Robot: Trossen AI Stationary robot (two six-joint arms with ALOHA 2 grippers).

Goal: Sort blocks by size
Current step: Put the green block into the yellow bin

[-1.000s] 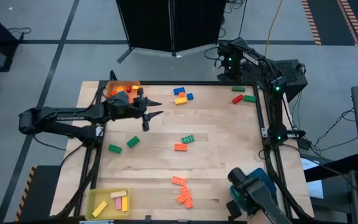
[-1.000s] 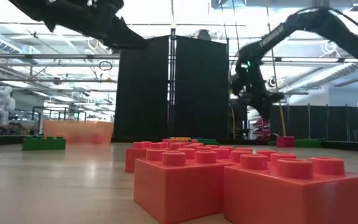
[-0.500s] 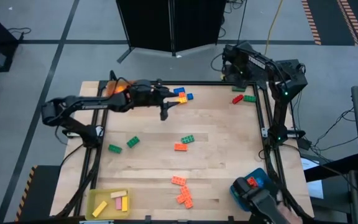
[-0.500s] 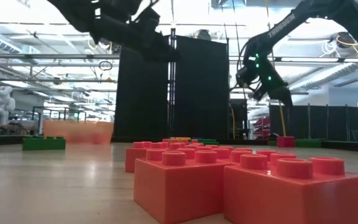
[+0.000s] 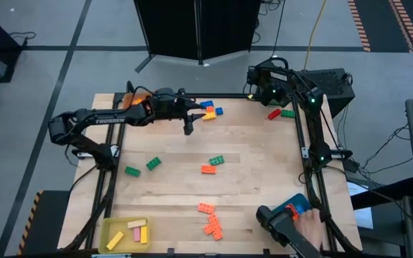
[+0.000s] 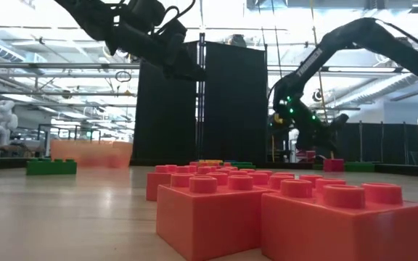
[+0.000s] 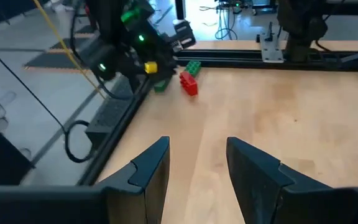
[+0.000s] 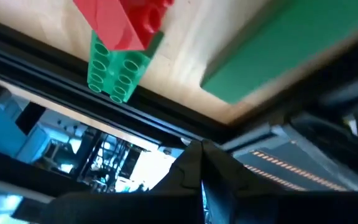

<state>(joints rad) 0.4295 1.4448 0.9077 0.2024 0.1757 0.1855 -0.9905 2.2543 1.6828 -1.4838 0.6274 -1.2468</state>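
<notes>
The left hand (image 5: 187,130) hangs half-open and empty above the bench (image 5: 264,172), likely seeking a block among the scattered blocks (image 5: 209,110), while the closed right hand (image 5: 253,79) waits at the far corner.

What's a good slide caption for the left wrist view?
Open left gripper over bare table, facing a red block and green block beside the right arm.

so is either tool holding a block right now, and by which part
No. The left tool is open and empty above the table; the right tool is shut on nothing.
</notes>
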